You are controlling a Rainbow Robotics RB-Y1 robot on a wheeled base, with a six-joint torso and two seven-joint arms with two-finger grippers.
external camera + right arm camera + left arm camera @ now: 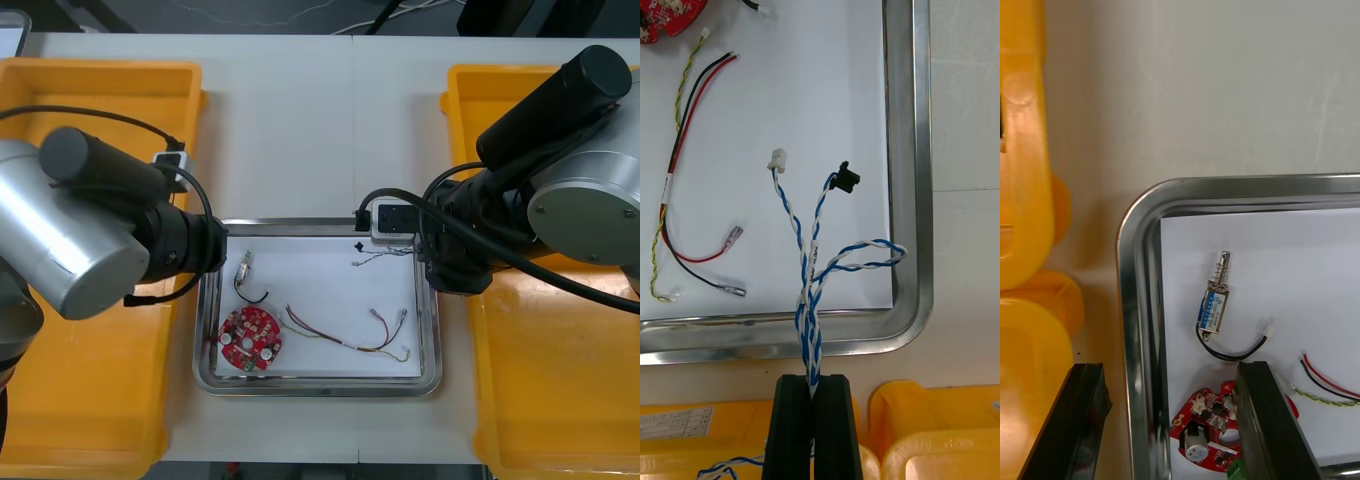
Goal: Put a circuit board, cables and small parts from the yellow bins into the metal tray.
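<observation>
Three things already lie in the tray point(320, 387): the board point(250, 340) in its near left corner, a metal part point(1213, 304) with a black lead point(1232, 352) by the far left corner, and the red and yellow cable point(345, 330) from the middle toward the right edge. A fourth, the blue-white cable point(809, 255), is only half delivered. Its free ends hang above the white inside by the far right corner, but it crosses the rim, and the right gripper point(812, 384), just outside the tray, pinches it tight. By my judgement you have only to carry it in over the tray and let it go there. The left gripper point(1170, 367) hovers over the left rim, jaws wide, holding nothing. Whether more is wanted from the bins point(100, 400) is your call.
</observation>
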